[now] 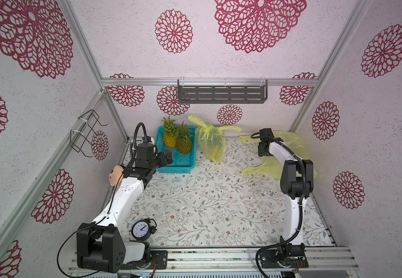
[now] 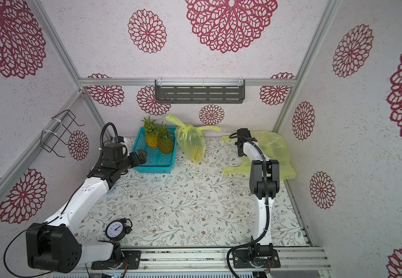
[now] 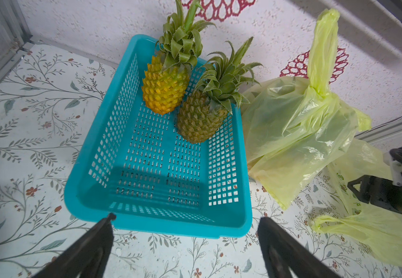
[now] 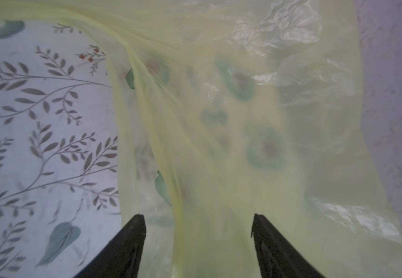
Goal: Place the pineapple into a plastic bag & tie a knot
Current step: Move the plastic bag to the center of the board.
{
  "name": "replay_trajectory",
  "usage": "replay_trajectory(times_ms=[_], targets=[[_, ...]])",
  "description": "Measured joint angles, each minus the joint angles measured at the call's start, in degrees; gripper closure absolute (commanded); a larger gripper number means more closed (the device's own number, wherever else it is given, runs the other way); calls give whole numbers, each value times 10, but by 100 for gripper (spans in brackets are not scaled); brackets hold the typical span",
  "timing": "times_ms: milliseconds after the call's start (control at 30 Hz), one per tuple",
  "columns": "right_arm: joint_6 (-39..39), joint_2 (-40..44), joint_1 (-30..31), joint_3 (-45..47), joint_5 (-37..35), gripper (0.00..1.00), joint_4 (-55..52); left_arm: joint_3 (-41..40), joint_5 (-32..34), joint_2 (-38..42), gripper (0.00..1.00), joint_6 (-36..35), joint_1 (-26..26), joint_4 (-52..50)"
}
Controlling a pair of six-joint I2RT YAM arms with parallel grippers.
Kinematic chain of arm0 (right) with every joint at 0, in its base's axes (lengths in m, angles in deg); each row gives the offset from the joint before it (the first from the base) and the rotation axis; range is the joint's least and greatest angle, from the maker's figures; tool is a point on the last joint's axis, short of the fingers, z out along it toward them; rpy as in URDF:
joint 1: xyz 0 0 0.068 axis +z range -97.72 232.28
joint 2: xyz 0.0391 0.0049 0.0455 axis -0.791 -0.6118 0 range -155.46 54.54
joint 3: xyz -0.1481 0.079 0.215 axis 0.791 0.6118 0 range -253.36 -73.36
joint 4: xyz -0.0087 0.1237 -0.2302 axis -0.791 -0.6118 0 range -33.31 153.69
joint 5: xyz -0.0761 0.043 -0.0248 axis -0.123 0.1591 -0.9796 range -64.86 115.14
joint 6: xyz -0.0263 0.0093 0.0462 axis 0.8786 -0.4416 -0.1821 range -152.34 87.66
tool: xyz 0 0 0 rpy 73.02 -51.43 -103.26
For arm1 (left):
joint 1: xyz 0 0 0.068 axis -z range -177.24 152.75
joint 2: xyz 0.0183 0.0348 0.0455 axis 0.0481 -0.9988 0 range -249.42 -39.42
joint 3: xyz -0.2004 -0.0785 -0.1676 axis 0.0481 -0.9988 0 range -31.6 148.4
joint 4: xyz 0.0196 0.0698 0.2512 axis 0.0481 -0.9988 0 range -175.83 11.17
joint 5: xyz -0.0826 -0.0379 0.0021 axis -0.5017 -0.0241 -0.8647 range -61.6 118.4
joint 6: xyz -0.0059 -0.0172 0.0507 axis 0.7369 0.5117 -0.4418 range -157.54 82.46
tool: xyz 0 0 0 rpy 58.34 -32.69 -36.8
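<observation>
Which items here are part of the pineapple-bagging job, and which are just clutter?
Job: yellow pineapple, greener pineapple, teal basket holding both, flat yellow bag, knotted yellow bag, open left tool, open right tool.

Lying about: alarm clock, plush toy, wall shelf, wire rack.

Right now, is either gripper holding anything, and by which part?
Nothing is held. The left gripper is open by the blue basket; the right gripper is open above the flat yellow bag.
</observation>
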Motion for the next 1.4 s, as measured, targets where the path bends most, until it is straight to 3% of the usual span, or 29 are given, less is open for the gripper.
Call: replay_trajectory(times_ms=[67, 133, 267, 333, 367, 533, 867, 1100, 1200, 1267, 1400], targets=[[12, -24, -4, -16, -6, 31, 3, -2, -6, -3, 3, 2, 0, 5], [25, -43, -7, -31, -10, 43, 3, -10, -13, -3, 3, 4, 0, 13], [44, -58, -10, -39, -20, 88, 5, -24, -18, 1, 3, 6, 0, 14], [47, -53, -10, -30, -20, 99, 10, -28, -18, 5, 3, 6, 0, 13], [41, -44, -10, -15, -18, 100, 19, -28, -18, 9, 3, 6, 0, 12], [34, 55, -5, 107, 36, 100, 17, -28, -23, 20, 3, 7, 0, 14], [-52, 394, 57, 381, 219, 100, 31, -45, -76, 25, 3, 47, 22, 35], [-89, 454, 114, 516, 296, 99, 38, -60, -80, 33, 3, 63, 77, 42], [-89, 448, 130, 532, 288, 82, 17, -60, -79, 33, 3, 66, 79, 49], [-87, 441, 144, 521, 268, 65, 2, -60, -78, 33, 3, 66, 80, 51], [-82, 422, 172, 476, 221, 46, -22, -60, -75, 33, 3, 66, 80, 51]])
